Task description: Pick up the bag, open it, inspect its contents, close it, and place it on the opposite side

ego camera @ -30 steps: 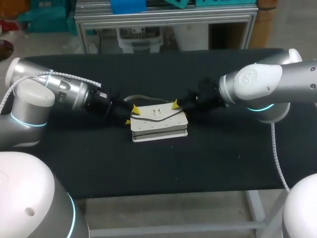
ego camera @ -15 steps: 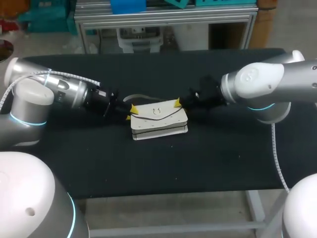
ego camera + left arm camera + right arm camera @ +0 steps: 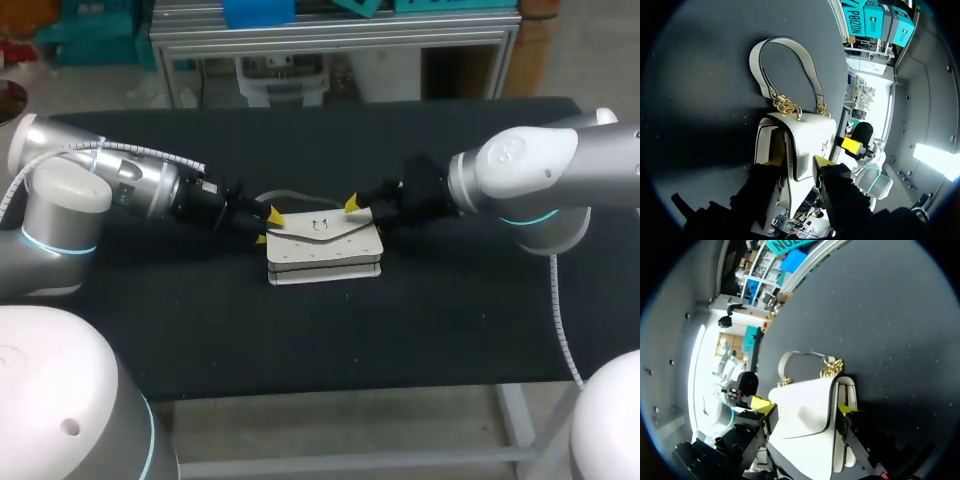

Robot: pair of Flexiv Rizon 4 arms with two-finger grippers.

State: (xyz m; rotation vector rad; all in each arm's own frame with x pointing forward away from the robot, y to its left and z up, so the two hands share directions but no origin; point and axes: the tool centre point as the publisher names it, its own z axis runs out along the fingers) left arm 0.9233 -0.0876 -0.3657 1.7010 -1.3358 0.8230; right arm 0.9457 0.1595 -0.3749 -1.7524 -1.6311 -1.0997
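A white bag (image 3: 322, 250) lies flat in the middle of the black table, flap down, its handle (image 3: 275, 193) behind it. My left gripper (image 3: 268, 227) is at the bag's left end, my right gripper (image 3: 362, 213) at its right end. In the left wrist view the left gripper (image 3: 796, 162) stands open astride the flap's edge, one tip beside the bag (image 3: 810, 132), the other over the flap. In the right wrist view the right gripper (image 3: 807, 412) stands wide open across the bag (image 3: 805, 405), beyond which lie the gold chain links and the handle (image 3: 795, 354).
The black table top (image 3: 200, 320) stretches well past the bag on both sides and toward the front edge. Nothing else lies on it.
Both grippers narrowed on the bag's ends half a second ago and have opened again, the right one widest. The bag has stayed where it was.
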